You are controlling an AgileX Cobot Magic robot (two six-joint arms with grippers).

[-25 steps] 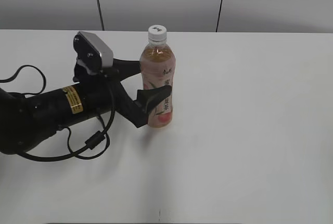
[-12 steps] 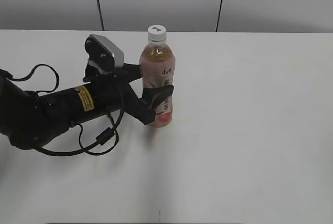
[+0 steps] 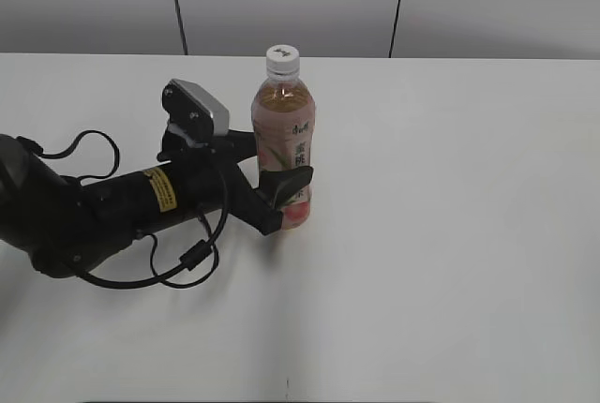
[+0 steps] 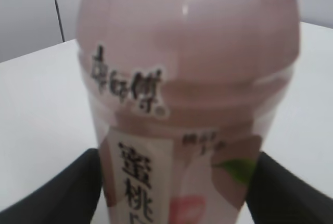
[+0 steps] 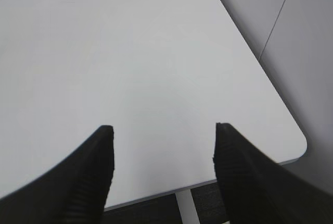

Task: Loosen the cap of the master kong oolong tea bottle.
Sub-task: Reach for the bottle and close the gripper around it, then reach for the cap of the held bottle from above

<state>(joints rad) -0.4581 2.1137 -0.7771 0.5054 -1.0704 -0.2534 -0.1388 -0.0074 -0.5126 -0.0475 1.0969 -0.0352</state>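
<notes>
On the surface [image 3: 450, 234], the upright bottle [image 3: 284, 145] is flanked by the left tool [image 3: 281, 173]; grip cannot be confirmed. Cap [image 3: 282, 59] is on. Right tool [image 5: 161, 172] is spread apart, holding nothing.

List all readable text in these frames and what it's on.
"康师傅": black brand characters on the tall clear plastic tea bottle, upper label.
"蜜桃": large black characters lower on its pink label; the rest is cut off.
Small print beside them: blurred.
Yellow sticker on the black left arm: too small.
Dark mark on the white screw cap: unreadable.
</notes>
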